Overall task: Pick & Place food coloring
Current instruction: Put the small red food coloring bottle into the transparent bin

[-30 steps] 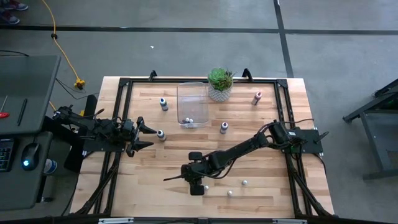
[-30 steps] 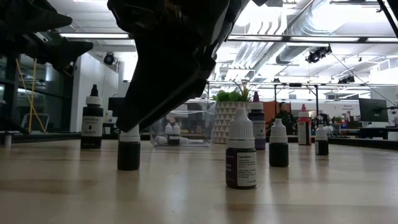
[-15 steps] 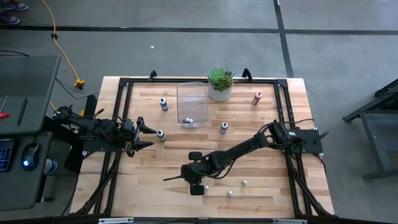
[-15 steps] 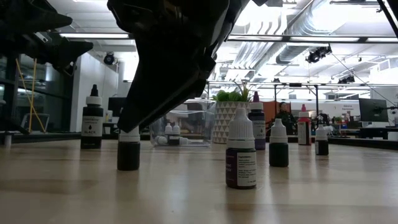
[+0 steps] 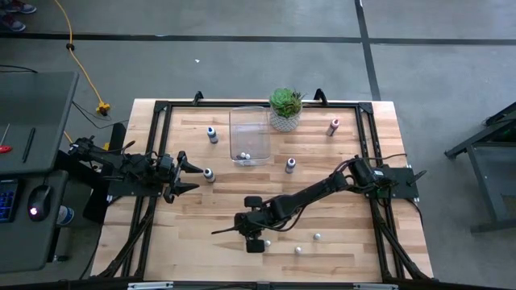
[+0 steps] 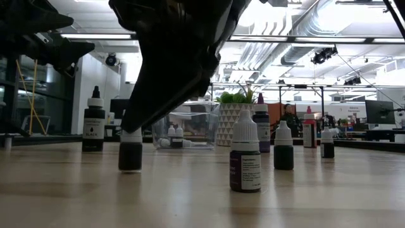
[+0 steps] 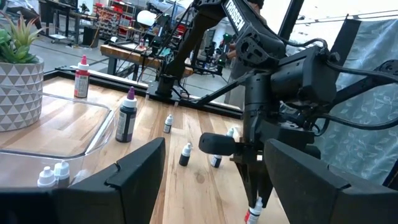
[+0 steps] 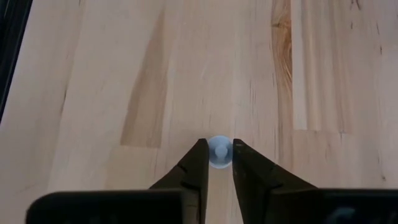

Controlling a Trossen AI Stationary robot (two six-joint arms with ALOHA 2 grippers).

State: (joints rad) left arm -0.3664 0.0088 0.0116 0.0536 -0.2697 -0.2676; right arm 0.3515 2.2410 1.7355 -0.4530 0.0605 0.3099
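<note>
Small food coloring bottles stand scattered on the wooden table [image 5: 339, 217]. One dark bottle with a white cap [image 6: 130, 155] stands upright near the table's near edge, with my right gripper [image 8: 218, 145] shut on it from above. Other bottles stand at the far left [image 5: 212, 133], left of centre [image 5: 209, 173], mid-table [image 5: 290, 165] and at the far right [image 5: 333, 126]. Three more [image 5: 318, 237] [image 5: 298, 250] are near the front. My left gripper [image 5: 192, 173] waits open at the table's left, holding nothing. My right gripper pinches the bottle's white cap [image 8: 218, 153] between its two fingertips, one fingertip [image 8: 199, 158] on each side. The fingers slant down from the table's right side. The bottle stays upright below them; whether its base is clear of the table I cannot tell.
A clear plastic bin [image 5: 250, 121] with two bottles inside [image 5: 245, 155] stands at the far middle. A green succulent in a white pot [image 5: 285, 109] is beside it on the right. A black frame [image 5: 161, 109] borders the table.
</note>
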